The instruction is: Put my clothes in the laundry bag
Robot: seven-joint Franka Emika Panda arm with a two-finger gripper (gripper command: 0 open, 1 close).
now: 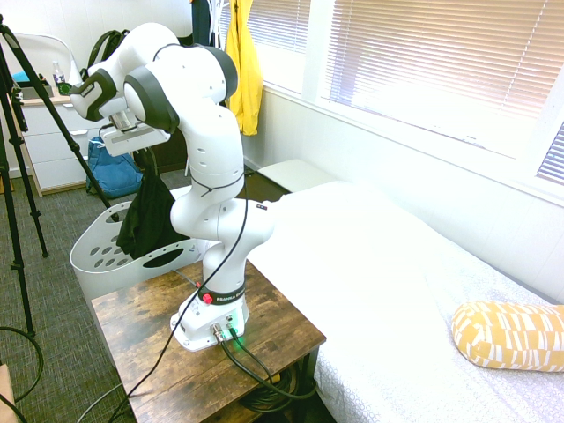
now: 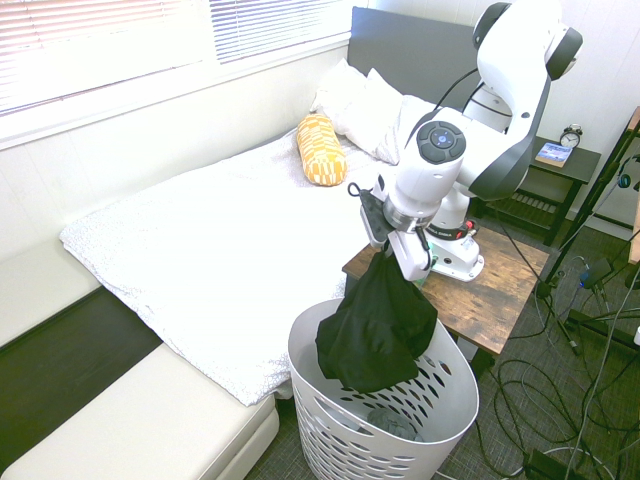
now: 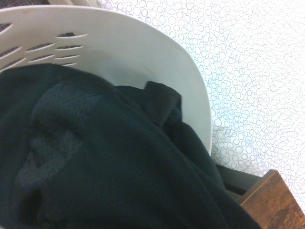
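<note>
soft black clothes (image 2: 378, 325) droop into perforated white laundry bag (image 2: 440, 405).

I am standing on a wooden side table (image 1: 273, 330) beside the bed (image 2: 200, 260), which is carrying a yellow patterned pillow (image 2: 322, 149) and white pillows (image 2: 365, 105) at its far end, while the laundry basket (image 2: 400, 430) is sitting on the grey carpet (image 1: 53, 300) just beside the table.
</note>
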